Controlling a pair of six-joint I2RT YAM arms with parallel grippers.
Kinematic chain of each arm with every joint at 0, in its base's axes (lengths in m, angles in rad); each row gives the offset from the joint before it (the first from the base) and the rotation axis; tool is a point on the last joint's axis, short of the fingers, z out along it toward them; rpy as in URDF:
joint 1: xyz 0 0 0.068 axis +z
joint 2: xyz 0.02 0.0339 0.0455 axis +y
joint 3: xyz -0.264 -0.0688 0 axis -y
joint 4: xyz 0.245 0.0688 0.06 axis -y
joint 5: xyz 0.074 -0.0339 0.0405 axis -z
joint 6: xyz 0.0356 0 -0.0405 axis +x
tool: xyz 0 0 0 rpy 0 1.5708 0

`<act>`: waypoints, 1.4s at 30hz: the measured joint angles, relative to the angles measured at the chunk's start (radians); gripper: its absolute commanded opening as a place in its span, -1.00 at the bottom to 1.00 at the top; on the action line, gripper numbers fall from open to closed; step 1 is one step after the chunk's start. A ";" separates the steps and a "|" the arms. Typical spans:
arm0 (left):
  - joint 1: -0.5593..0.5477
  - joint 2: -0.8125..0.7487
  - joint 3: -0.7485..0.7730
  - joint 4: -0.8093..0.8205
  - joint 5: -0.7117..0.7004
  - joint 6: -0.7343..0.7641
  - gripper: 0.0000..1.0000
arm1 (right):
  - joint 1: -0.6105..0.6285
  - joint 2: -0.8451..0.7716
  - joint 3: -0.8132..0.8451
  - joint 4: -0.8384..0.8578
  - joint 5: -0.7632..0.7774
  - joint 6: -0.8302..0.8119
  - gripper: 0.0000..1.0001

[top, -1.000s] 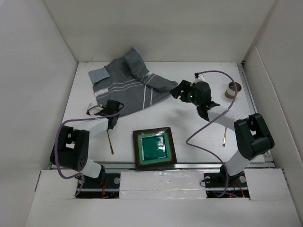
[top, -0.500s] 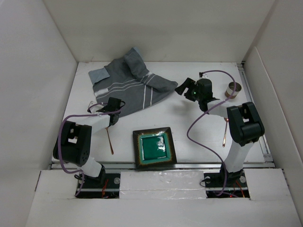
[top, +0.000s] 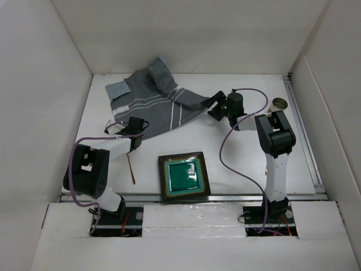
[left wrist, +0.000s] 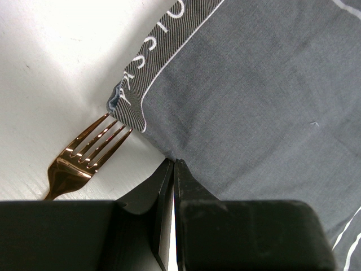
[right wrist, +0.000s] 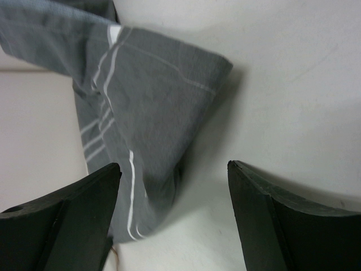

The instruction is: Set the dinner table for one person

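Our left claw point(left wrist: 172, 165) is closed at the hem of the grey striped cloth point(left wrist: 254, 84), our right claw point(right wrist: 174, 166) open. A thin pinch may slip, knocking the copper-coloured fork point(left wrist: 84, 155) beside that cloth.

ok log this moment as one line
left gripper: shut at grey cloth edge, beside fork | right gripper: open above cloth corner | plate: empty, near table edge
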 measured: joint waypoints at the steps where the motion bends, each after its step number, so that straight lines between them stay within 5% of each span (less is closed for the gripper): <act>1: 0.000 0.000 -0.003 0.003 -0.001 0.002 -1.00 | 0.001 0.012 0.012 0.008 0.003 0.023 0.58; 5: 0.000 -0.004 -0.003 0.011 -0.003 0.016 -1.00 | 0.004 0.042 0.039 0.024 0.021 0.091 0.40; 8: 0.000 -0.014 -0.005 0.020 -0.008 0.026 -1.00 | 0.008 0.082 0.091 0.026 0.029 0.122 -0.03; 11: 0.000 -0.029 -0.005 0.023 -0.018 0.037 -1.00 | 0.009 0.097 0.097 0.053 0.032 0.161 -0.80; 13: 0.000 -0.042 -0.005 0.031 -0.028 0.048 -1.00 | 0.009 0.100 0.094 0.090 0.027 0.181 -0.97; 18: 0.000 -0.068 0.029 0.039 -0.069 0.090 -1.00 | 0.005 0.093 0.091 0.238 -0.008 0.206 -1.00; 25: 0.000 -0.082 0.250 0.114 -0.093 0.221 -1.00 | -0.013 -0.098 0.097 0.196 -0.019 0.122 -1.00; 34: 0.005 -0.169 0.670 0.201 -0.040 0.498 -1.00 | -0.032 -0.497 0.399 -0.154 0.031 -0.243 -1.00; 42: 0.119 -0.392 0.761 0.236 0.286 0.518 -1.00 | 0.003 -0.810 0.509 -0.454 0.061 -0.510 -1.00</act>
